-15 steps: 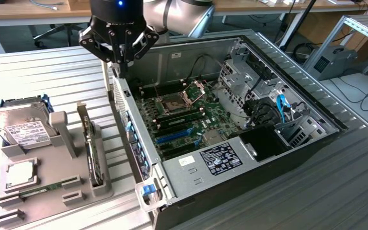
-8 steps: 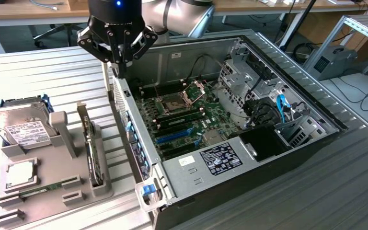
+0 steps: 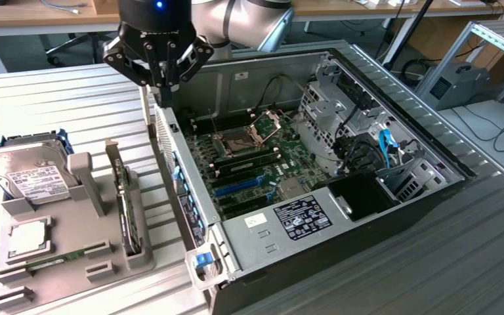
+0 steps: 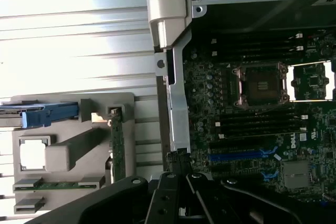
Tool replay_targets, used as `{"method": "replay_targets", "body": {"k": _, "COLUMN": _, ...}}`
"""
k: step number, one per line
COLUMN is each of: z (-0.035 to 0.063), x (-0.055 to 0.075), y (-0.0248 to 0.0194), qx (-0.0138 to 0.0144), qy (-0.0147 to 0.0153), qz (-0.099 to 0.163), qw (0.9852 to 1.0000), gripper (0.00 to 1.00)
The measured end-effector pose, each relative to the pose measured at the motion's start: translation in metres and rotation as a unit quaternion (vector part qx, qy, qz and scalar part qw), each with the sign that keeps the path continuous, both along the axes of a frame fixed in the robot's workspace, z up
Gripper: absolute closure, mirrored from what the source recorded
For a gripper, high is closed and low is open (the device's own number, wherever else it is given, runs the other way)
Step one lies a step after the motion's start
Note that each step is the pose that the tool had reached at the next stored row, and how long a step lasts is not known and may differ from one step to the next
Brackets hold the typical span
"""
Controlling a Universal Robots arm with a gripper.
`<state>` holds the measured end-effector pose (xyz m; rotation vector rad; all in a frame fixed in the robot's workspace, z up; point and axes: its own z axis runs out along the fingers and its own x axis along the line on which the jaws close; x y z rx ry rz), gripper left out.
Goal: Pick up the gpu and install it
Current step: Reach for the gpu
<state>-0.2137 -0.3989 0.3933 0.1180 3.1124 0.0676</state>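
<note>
The gpu (image 3: pixel 128 205) stands on its edge in a slot of the grey holder (image 3: pixel 75 262) on the exterior view's left, silver bracket end pointing away. In the wrist view the gpu (image 4: pixel 117 148) shows as a thin green board edge. My gripper (image 3: pixel 163 88) hangs above the far end of the left wall of the open computer case (image 3: pixel 186 197), well behind and above the gpu, fingers shut with nothing between them. The wrist view has the gripper (image 4: pixel 178 157) over that wall's edge. The motherboard (image 3: pixel 252 164) lies bare inside, with blue card slots (image 3: pixel 239 186).
A silver hard drive (image 3: pixel 29 176) in a blue frame, a processor chip (image 3: pixel 26 237) and a RAM stick (image 3: pixel 60 259) also sit in the holder. Drive cages and blue cables (image 3: pixel 383 144) fill the case's right side. Desks and cables stand beyond the ribbed metal table (image 3: pixel 462 230).
</note>
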Motion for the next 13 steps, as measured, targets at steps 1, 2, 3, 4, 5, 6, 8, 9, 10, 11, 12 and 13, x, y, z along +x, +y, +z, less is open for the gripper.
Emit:
{"method": "replay_targets", "body": {"k": 1, "z": 0.0000, "x": -0.0004, "y": 0.0000, "qx": 0.0000, "qy": 0.0000, "qz": 0.000, "qw": 1.0000, "gripper": 0.89}}
{"method": "replay_targets", "body": {"k": 2, "z": 0.0000, "x": -0.0007, "y": 0.0000, "qx": 0.0000, "qy": 0.0000, "qz": 0.000, "qw": 1.0000, "gripper": 0.89}}
{"method": "replay_targets", "body": {"k": 3, "z": 0.0000, "x": -0.0010, "y": 0.0000, "qx": 0.0000, "qy": 0.0000, "qz": 0.000, "qw": 1.0000, "gripper": 0.89}}
{"method": "replay_targets", "body": {"k": 4, "z": 0.0000, "x": -0.0012, "y": 0.0000, "qx": 0.0000, "qy": 0.0000, "qz": 0.000, "qw": 1.0000, "gripper": 0.89}}
{"method": "replay_targets", "body": {"k": 5, "z": 0.0000, "x": -0.0016, "y": 0.0000, "qx": 0.0000, "qy": 0.0000, "qz": 0.000, "qw": 1.0000, "gripper": 0.89}}
{"method": "replay_targets", "body": {"k": 6, "z": 0.0000, "x": -0.0018, "y": 0.0000, "qx": 0.0000, "qy": 0.0000, "qz": 0.000, "qw": 1.0000, "gripper": 0.89}}
{"method": "replay_targets", "body": {"k": 8, "z": 0.0000, "x": -0.0024, "y": 0.0000, "qx": 0.0000, "qy": 0.0000, "qz": 0.000, "qw": 1.0000, "gripper": 0.89}}
{"method": "replay_targets", "body": {"k": 9, "z": 0.0000, "x": -0.0026, "y": 0.0000, "qx": 0.0000, "qy": 0.0000, "qz": 0.000, "qw": 1.0000, "gripper": 0.89}}
{"method": "replay_targets", "body": {"k": 10, "z": 0.0000, "x": -0.0028, "y": 0.0000, "qx": 0.0000, "qy": 0.0000, "qz": 0.000, "qw": 1.0000, "gripper": 0.89}}
{"method": "replay_targets", "body": {"k": 11, "z": 0.0000, "x": -0.0033, "y": 0.0000, "qx": 0.0000, "qy": 0.0000, "qz": 0.000, "qw": 1.0000, "gripper": 0.89}}
{"method": "replay_targets", "body": {"k": 12, "z": 0.0000, "x": -0.0036, "y": 0.0000, "qx": 0.0000, "qy": 0.0000, "qz": 0.000, "qw": 1.0000, "gripper": 0.89}}
{"method": "replay_targets", "body": {"k": 13, "z": 0.0000, "x": -0.0038, "y": 0.0000, "qx": 0.0000, "qy": 0.0000, "qz": 0.000, "qw": 1.0000, "gripper": 0.89}}
